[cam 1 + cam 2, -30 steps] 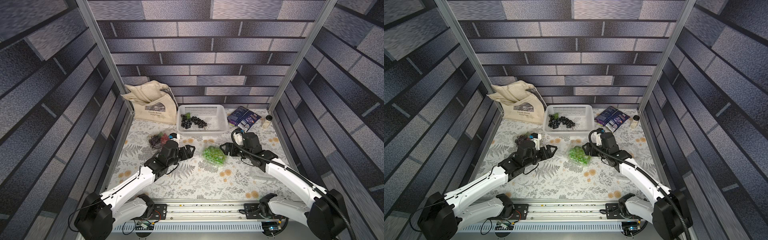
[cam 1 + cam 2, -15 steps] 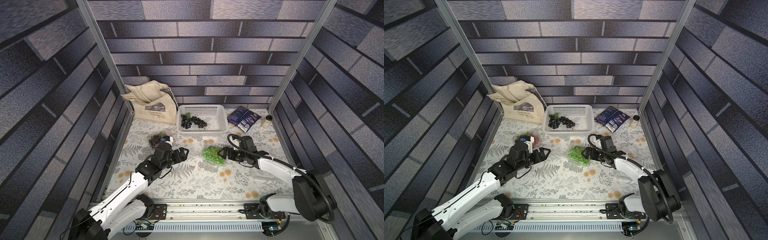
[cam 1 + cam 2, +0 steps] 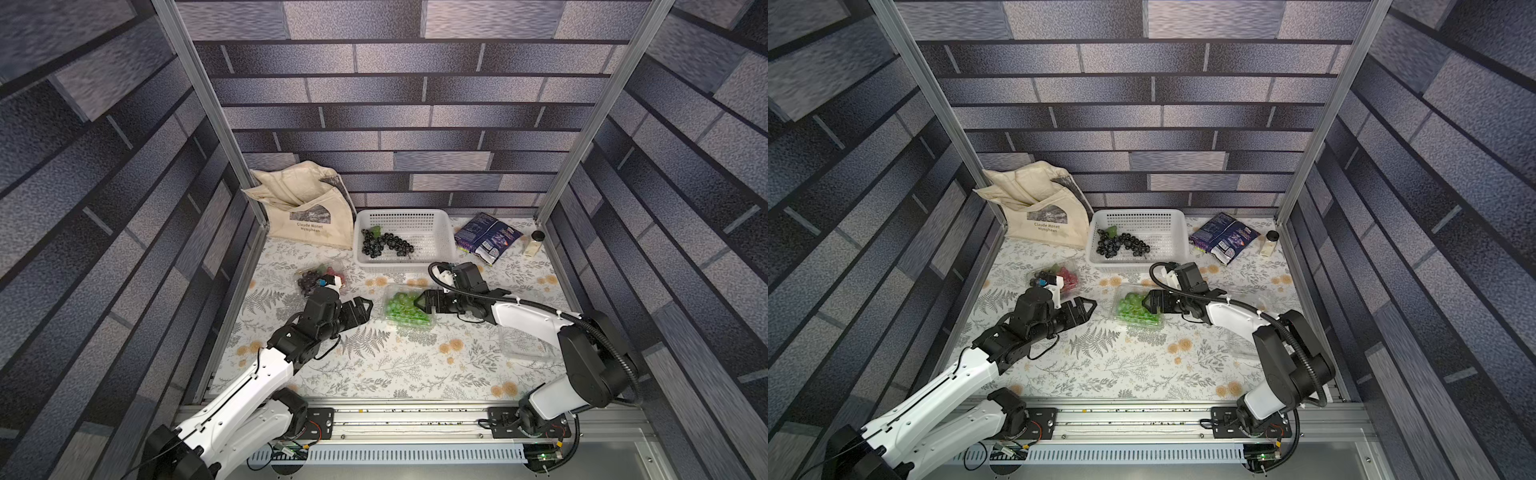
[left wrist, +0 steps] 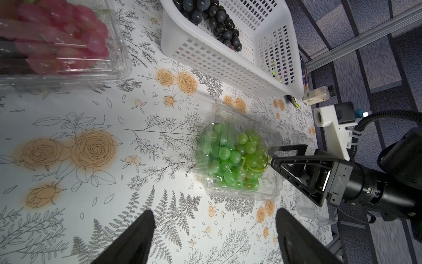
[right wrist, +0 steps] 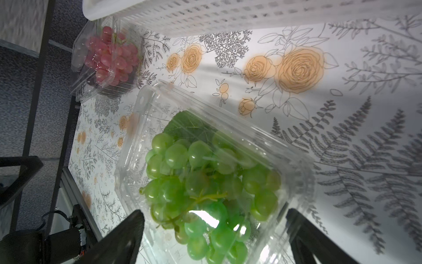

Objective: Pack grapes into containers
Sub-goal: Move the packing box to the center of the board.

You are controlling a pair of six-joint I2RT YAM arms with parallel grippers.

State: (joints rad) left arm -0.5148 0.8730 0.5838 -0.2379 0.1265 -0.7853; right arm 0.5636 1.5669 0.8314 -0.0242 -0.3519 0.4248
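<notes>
Your bright green glossy round grapes (image 5: 205, 182) are lying in the clear plastic clamshell box (image 5: 146, 109); your right claw (image 5: 213, 212) is gaping wide at its edge, left claw (image 4: 214, 210) gaping too, empty

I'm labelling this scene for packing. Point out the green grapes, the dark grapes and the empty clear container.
green grapes (image 3: 401, 307): in a top view, middle of the bunch.
dark grapes (image 3: 384, 245): in a top view, middle of the bunch.
empty clear container (image 3: 523, 345): in a top view, its bare middle.

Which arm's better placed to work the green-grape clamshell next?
Right, likely. The right gripper is open with the green-grape clamshell edge between its fingers; the left gripper is open too, but stands clear of it.
</notes>
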